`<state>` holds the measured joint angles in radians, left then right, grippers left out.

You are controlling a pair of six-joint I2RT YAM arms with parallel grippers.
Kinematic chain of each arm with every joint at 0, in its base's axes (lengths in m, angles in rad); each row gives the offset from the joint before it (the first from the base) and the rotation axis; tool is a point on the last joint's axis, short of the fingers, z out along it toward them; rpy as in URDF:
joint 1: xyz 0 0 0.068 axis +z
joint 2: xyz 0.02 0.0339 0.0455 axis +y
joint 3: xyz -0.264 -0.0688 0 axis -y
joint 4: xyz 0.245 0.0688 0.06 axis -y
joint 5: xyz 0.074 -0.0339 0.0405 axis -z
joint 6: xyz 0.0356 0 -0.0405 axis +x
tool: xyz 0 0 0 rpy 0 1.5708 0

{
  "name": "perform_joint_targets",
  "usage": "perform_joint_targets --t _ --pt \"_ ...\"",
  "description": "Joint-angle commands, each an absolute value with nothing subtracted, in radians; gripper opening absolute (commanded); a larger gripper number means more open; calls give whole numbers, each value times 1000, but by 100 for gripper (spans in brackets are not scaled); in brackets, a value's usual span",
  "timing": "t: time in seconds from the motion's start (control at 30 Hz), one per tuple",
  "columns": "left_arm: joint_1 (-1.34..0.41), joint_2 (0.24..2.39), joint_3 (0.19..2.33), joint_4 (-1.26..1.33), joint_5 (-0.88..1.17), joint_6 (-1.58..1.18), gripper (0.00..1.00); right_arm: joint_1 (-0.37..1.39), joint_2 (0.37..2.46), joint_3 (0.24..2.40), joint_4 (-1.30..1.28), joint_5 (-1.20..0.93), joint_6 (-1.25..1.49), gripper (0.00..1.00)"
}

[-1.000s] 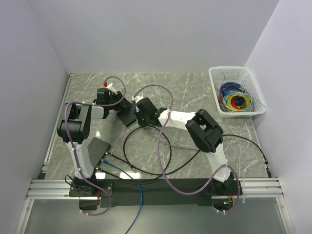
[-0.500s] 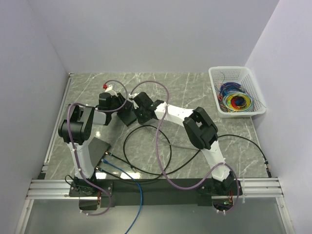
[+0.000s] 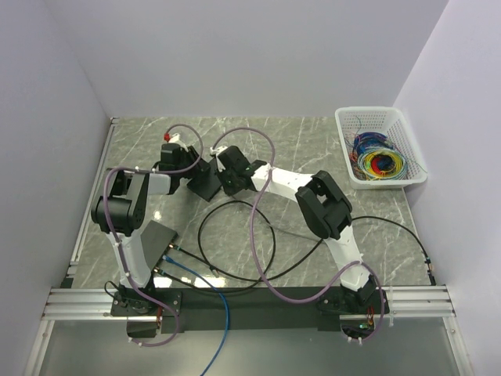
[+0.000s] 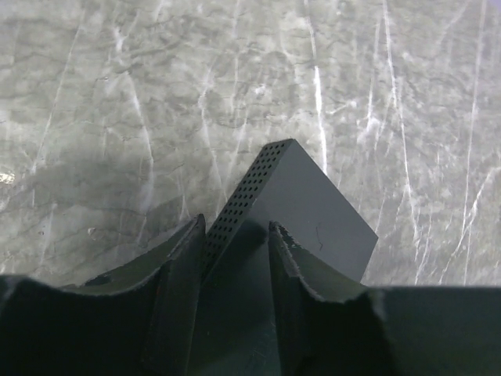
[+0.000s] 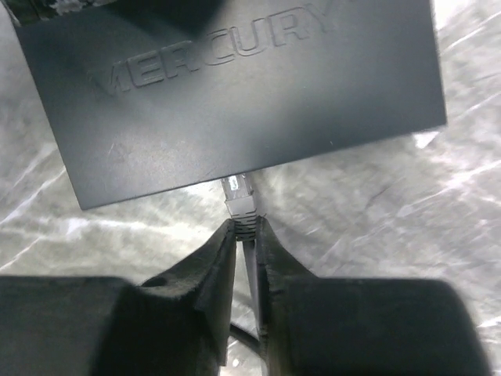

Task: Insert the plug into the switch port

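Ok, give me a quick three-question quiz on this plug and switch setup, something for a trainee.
1. True or false: the right gripper is shut on the plug.
2. What lies in the white basket? A) coloured wires B) a mug C) nothing
3. Which word is embossed on top of the switch?
Key: 1 true; 2 A; 3 MERCURY.

Your left arm [image 3: 131, 254] and right arm [image 3: 286, 182] are white with black joints and black fingers [image 4: 176, 282]. A mauve cable [image 3: 251, 223] loops along each
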<state>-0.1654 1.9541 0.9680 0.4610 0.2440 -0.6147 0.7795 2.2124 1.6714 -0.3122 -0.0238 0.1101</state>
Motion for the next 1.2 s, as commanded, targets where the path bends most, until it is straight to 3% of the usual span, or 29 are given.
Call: perform_joint_targets --t 0.0,0.07,0.33,0.57,0.87,1.17 --pt "-219 1959 974 123 367 -687 44 753 2111 1663 132 38 94 24" --pt "-183 1953 1017 112 322 -695 47 755 2102 1625 138 35 94 33" --pt "-89 1794 1141 -96 63 -700 54 750 2020 1549 129 49 91 51" --pt "-121 1583 1054 -222 -110 -729 54 703 1982 1551 85 55 149 59" --pt "-261 1422 815 -158 61 -851 56 612 2123 1735 -107 -31 245 63" --pt "-278 1563 772 -28 80 -874 62 581 2190 1795 -176 -92 268 68"
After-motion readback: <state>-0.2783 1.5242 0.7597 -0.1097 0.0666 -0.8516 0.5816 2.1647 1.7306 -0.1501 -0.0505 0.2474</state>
